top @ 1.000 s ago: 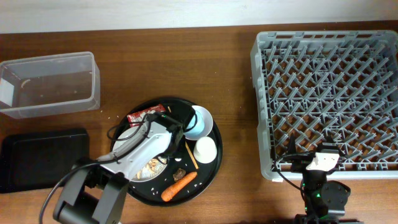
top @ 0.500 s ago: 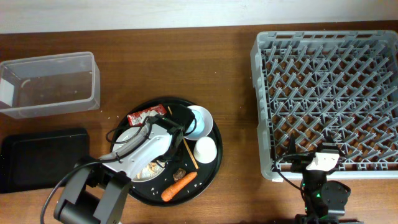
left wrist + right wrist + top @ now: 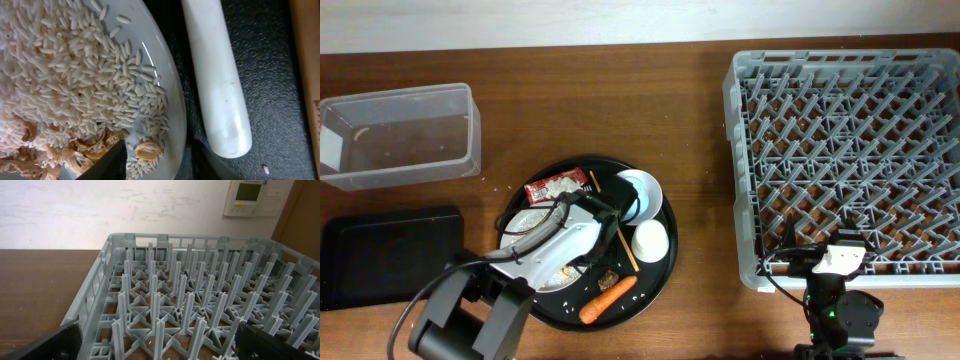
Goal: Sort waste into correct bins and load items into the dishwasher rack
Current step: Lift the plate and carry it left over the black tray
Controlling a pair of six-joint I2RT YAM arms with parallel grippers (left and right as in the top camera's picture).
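Note:
A white plate (image 3: 176,95) heaped with white rice (image 3: 65,70) and brown scraps (image 3: 148,149) fills the left wrist view. My left gripper (image 3: 160,161) straddles its rim, one finger over the rice and the other outside the rim, with a gap still showing. A white fork handle (image 3: 216,75) lies just beside the plate. From overhead, the plate (image 3: 523,218), a red-and-white wrapper (image 3: 556,185), a carrot (image 3: 608,299), a cream cup (image 3: 650,240) and a white bowl with a light-blue inside (image 3: 642,192) sit on the round black tray (image 3: 642,280). My right gripper (image 3: 160,340) is open, facing the grey rack (image 3: 200,305).
The clear tub (image 3: 400,135) stands at the far left, with the flat black tray (image 3: 390,255) in front of it. The grey rack (image 3: 850,150) takes up the right side. A brown chopstick (image 3: 306,60) lies on the round tray beside the fork.
My left arm has shifted slightly down over the plate's edge, and its jaws have narrowed. The right arm has not moved.

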